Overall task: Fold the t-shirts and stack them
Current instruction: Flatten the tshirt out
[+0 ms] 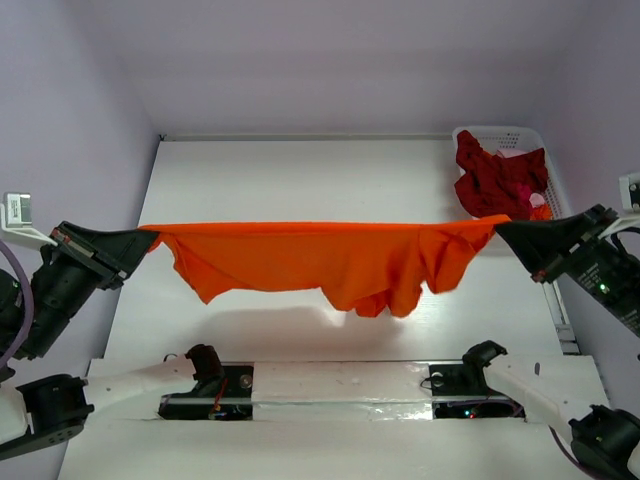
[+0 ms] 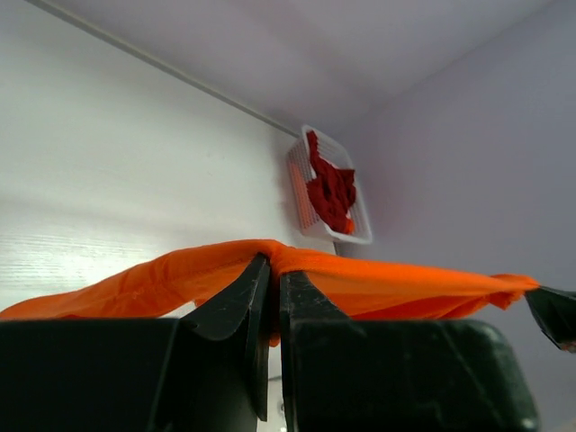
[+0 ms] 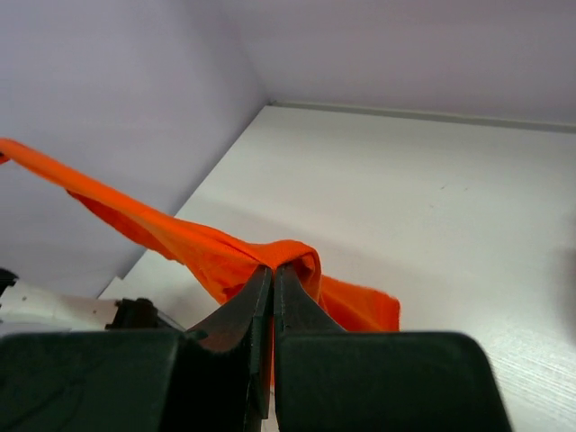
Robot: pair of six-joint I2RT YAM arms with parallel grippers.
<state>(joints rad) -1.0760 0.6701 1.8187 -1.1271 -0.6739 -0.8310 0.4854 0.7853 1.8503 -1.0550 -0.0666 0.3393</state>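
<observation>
From above, the orange t-shirt (image 1: 320,255) hangs in the air between the two arms, its top edge pulled into a nearly straight line across the counter (image 1: 300,170). The left end effector (image 1: 145,235) pinches one end of that edge and the right end effector (image 1: 500,225) the other. The rest of the cloth droops, bunched and uneven, without lying flat. I'd say it is stretched like this to shake the shirt open before it is laid down for folding. The dark red t-shirts (image 1: 495,180) sit crumpled in the white basket (image 1: 500,135) at the far right corner, waiting their turn.

From the left wrist, the left end effector (image 2: 273,261) is clamped together on a fold of the orange t-shirt (image 2: 387,283), which runs taut toward the other arm. The basket (image 2: 360,236) shows beyond.

From the right wrist, the right end effector (image 3: 272,270) is likewise closed on the orange t-shirt (image 3: 180,238), with a small loop of cloth bulging above the jaws and the counter (image 3: 405,198) well below.
</observation>
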